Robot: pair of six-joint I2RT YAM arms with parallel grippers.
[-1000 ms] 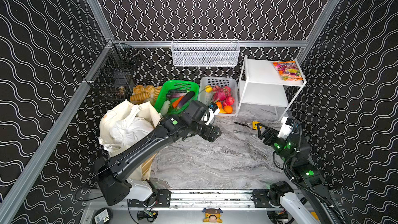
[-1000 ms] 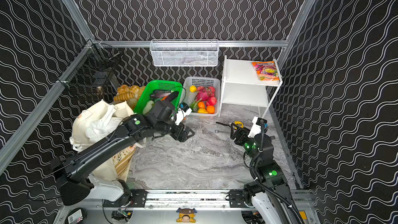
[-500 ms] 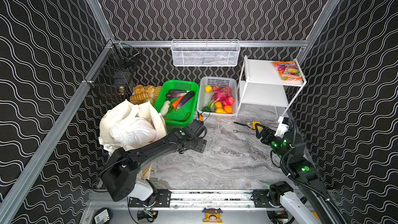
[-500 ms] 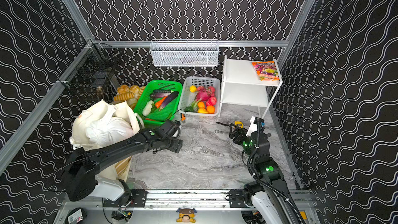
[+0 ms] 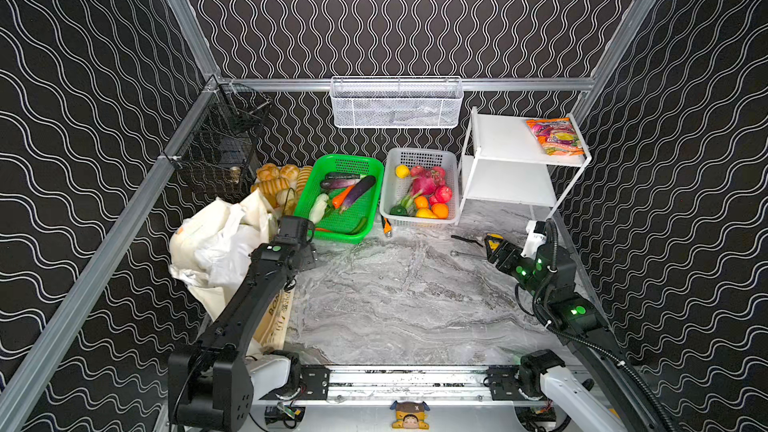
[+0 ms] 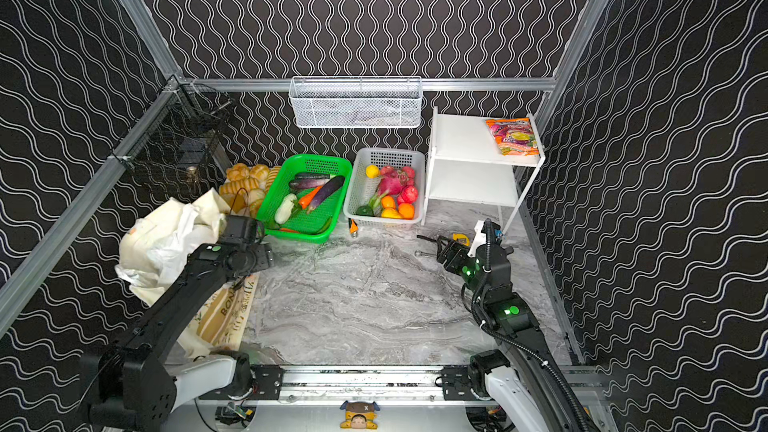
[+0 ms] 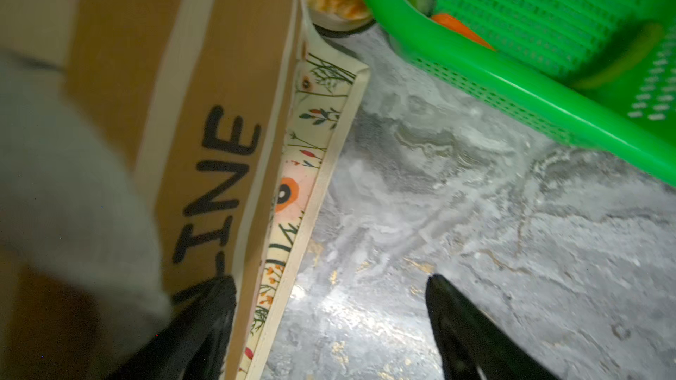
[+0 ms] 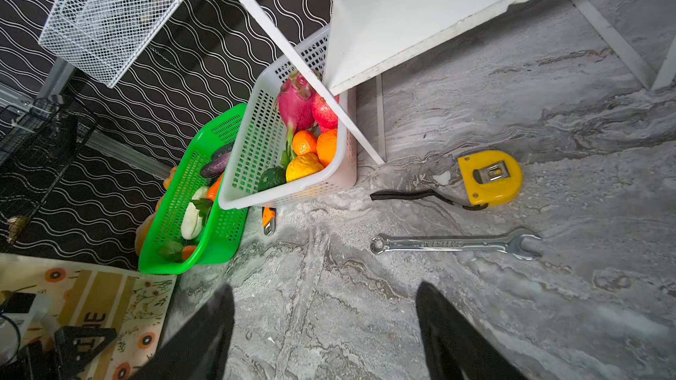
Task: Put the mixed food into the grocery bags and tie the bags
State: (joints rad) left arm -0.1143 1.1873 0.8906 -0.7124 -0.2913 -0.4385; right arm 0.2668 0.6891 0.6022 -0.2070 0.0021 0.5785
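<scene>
Arms stretch low, left end effector [image 7: 329, 279] released beside tote [image 7: 205, 104], right end effector [image 8: 323, 286] released near wrench [image 8: 453, 244].

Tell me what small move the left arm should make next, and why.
Probably lift the left pincer toward the top of the cream tote. It is open and empty, low beside the tote's printed side, while the white plastic bag lies bunched at the tote's top, where any handles to tie would likely be.

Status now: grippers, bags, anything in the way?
Left gripper open, empty, beside tote. Right gripper open, empty. White plastic bag bunched atop tote. Wrench, tape measure lie before it.
</scene>
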